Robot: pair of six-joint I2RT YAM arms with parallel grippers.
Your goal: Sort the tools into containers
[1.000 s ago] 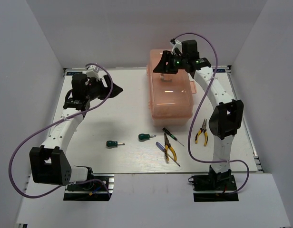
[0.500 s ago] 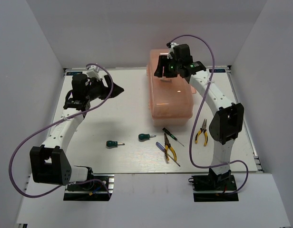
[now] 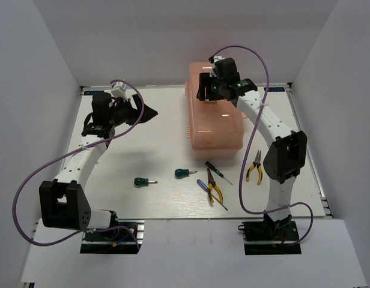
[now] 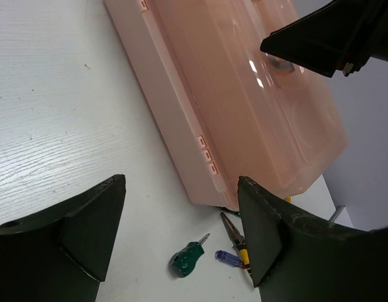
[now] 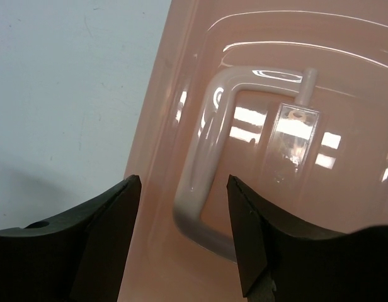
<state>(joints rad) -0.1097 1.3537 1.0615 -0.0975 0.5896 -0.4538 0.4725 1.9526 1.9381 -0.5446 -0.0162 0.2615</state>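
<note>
The salmon-pink toolbox (image 3: 213,123) stands shut at the back right. My right gripper (image 3: 203,89) is open above its lid, jaws either side of the pale moulded handle (image 5: 203,167), not touching it. My left gripper (image 3: 150,112) is open and empty above the table, left of the box (image 4: 257,113). On the table lie two green screwdrivers (image 3: 145,180) (image 3: 181,173), a thin dark screwdriver (image 3: 217,171), a blue-handled screwdriver (image 3: 202,185) and two yellow pliers (image 3: 215,189) (image 3: 254,166). One green screwdriver (image 4: 186,257) shows between my left jaws.
White walls close the table on the left, back and right. Purple cables loop from both arms. The table's front edge (image 3: 191,217) runs just beyond the arm bases.
My right gripper has moved down a little and turned over the toolbox lid, coming over the handle. The left arm has shifted slightly. The tools have not moved.
</note>
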